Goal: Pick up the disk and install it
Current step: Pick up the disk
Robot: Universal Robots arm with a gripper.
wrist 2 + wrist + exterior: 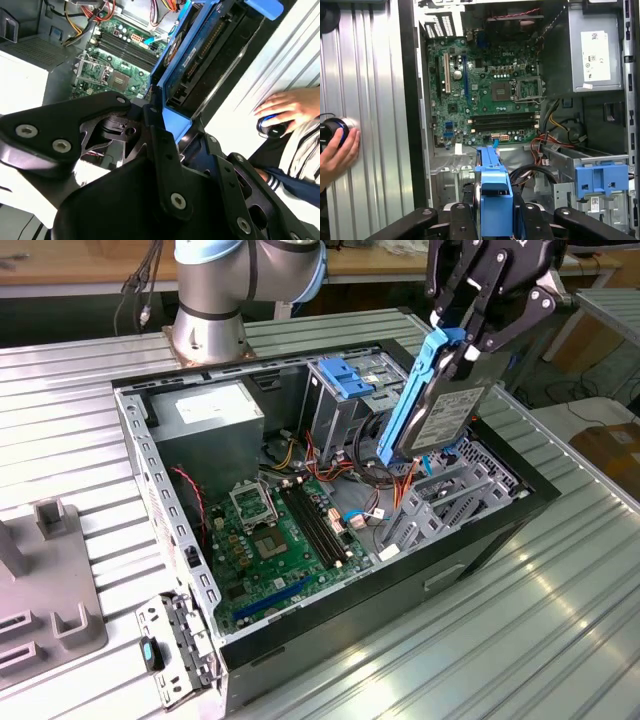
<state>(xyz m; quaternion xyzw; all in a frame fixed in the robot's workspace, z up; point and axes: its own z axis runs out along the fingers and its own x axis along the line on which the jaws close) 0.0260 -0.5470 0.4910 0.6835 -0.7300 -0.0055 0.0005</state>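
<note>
Exterior view | black hand (468,348) grips flat blue-railed metal disk (445,412)

Ribbed table (520,630) bearing computer case (410,585)

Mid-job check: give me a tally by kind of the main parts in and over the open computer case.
disk, held by the gripper: 1
bare blue bracket: 1
power-supply box: 1
motherboard: 1
Total: 4
</note>
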